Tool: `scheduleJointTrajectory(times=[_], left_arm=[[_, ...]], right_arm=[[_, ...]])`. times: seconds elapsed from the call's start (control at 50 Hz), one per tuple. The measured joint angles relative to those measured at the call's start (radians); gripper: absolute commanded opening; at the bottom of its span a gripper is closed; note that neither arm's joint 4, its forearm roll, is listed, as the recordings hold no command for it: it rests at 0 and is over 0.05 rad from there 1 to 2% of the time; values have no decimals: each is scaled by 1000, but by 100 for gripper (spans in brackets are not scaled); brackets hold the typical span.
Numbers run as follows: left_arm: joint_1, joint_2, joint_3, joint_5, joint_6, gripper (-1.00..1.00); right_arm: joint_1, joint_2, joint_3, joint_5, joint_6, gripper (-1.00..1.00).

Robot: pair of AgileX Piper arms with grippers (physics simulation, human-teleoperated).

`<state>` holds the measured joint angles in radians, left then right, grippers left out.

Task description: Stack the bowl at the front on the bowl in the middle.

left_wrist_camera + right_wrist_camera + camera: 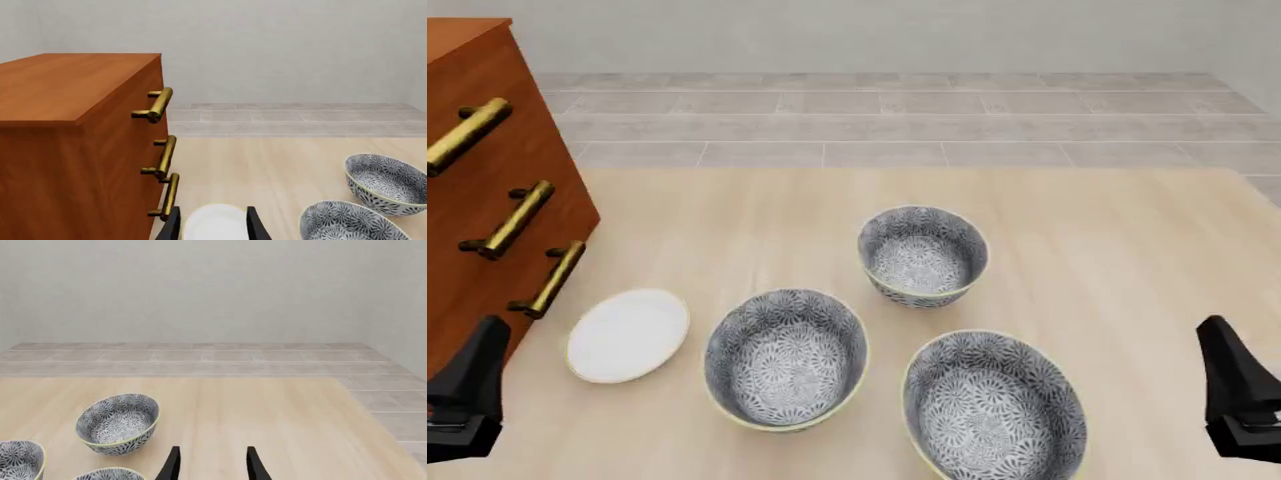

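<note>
**Front bowl nearer the right arm**

While neither arm holds anything, nothing stacked yet. Front bowl at the near table edge, right of centre, just inward of the right gripper. Middle bowl beside it to the left, rims close. Left gripper well apart, by the white plate. Both grippers' fingers spread open in the wrist views, empty.

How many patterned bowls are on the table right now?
3. The bowl at the front sits nearest the arms on the right, the bowl in the middle is beside the white plate, and the far bowl stands behind them. None stacked.
</note>
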<state>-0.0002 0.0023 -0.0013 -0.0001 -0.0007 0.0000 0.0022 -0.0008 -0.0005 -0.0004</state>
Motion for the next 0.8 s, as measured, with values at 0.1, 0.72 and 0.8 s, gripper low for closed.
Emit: scheduleJointTrajectory(times=[0.1, 0.72, 0.8], left_arm=[[-1, 4, -1, 0, -1, 100], [11, 43, 0, -21, -17, 100], [9, 42, 0, -18, -18, 100]], right_arm=[[1, 4, -1, -1, 0, 100], [58, 209, -82, -60, 49, 100], [70, 275, -110, -79, 60, 100]])
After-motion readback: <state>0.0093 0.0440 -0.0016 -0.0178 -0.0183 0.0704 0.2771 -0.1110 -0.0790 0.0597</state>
